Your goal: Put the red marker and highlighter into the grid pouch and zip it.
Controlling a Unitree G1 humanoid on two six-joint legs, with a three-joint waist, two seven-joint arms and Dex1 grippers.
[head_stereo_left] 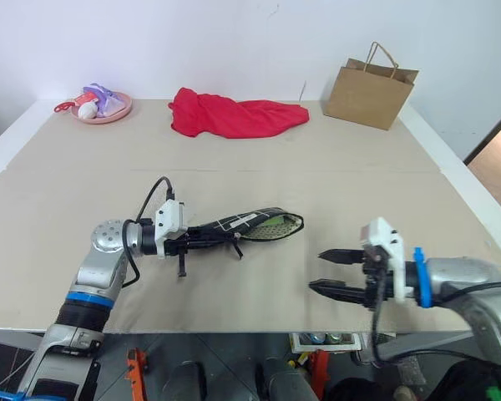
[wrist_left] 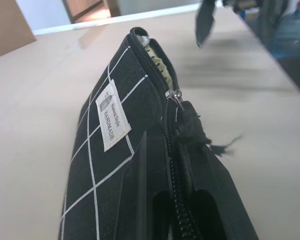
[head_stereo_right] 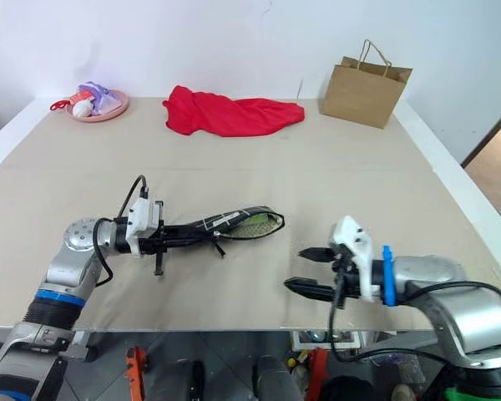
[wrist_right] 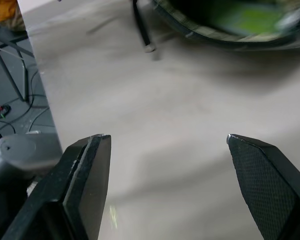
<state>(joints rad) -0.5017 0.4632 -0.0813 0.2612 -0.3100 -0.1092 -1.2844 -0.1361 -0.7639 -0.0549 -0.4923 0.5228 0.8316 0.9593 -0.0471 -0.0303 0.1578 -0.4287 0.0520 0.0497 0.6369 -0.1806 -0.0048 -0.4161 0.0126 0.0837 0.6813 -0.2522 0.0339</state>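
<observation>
My left gripper (head_stereo_left: 202, 236) pinches the closed end of the pouch (head_stereo_left: 255, 224), holding it just above the table (head_stereo_left: 334, 175), mouth gaping toward my right. Something green lies inside; probably the highlighter. My right gripper (head_stereo_left: 332, 271) stands spread and empty nearby. The fabric is soft and floppy, so I'd grip the zipper cord (wrist_left: 192, 127).
</observation>
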